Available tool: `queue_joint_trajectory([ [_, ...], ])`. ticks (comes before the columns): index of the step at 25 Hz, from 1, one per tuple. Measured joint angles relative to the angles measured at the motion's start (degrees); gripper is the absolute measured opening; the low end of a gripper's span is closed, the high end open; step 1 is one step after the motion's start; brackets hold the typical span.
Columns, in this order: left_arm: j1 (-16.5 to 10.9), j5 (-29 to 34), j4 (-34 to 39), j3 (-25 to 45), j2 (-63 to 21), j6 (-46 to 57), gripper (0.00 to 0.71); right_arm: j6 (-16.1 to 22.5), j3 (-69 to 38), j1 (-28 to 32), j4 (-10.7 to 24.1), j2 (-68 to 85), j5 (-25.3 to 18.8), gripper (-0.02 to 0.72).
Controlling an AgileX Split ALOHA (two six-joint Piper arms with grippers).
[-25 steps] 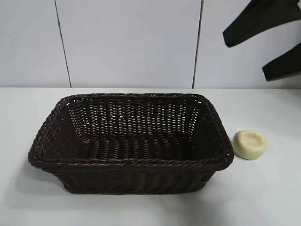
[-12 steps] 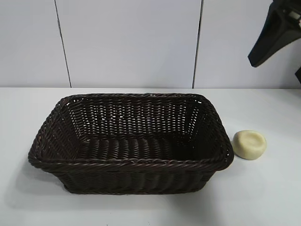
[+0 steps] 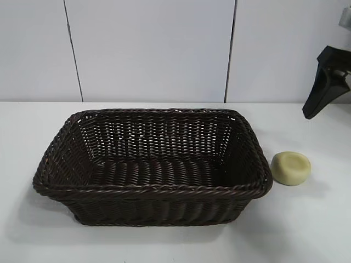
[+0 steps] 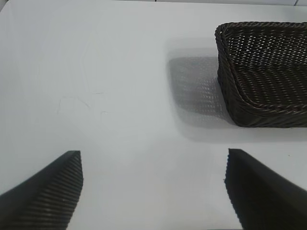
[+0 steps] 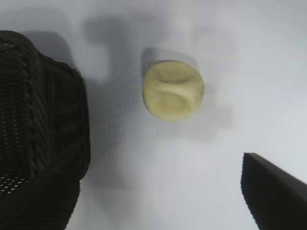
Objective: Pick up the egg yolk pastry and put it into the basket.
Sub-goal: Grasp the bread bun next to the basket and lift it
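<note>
Right gripper [image 3: 329, 82], jaws spread and holding nothing, hangs above and beyond the egg yolk pastry [image 3: 291, 167], which sits on the table [image 3: 307, 230] just beside the basket [image 3: 55, 164] at its right end, not touching. Being round, the pastry favours no grip axis. Left gripper [image 4: 153, 191], also spread, idles off the basket's other end; the basket holds nothing.

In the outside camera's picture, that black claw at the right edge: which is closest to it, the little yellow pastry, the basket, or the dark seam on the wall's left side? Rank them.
From the right gripper:
1. Pastry, on the table just below it.
2. Basket, mid-table, left of the pastry.
3. Left wall seam, far side.
</note>
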State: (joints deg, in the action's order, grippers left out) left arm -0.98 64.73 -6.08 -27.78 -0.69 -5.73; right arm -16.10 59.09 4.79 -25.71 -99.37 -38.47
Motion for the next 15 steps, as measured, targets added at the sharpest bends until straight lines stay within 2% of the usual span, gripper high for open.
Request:
queue_joint_trajectory([
  [3,0.00,0.00,0.00,0.00,0.00,0.00,0.592,-1.09,0.31,0.00,-2.51,-2.71,0.96,0.655],
  [9,0.00,0.00,0.00,0.00,0.00,0.00,0.592,-6.93,0.37,0.00,-9.86,-5.65,2.17,0.655],
  [15,0.00,0.00,0.00,0.00,0.00,-0.05,0.592,-8.23,0.54,0.00,-11.57,-6.95,3.66,0.655],
])
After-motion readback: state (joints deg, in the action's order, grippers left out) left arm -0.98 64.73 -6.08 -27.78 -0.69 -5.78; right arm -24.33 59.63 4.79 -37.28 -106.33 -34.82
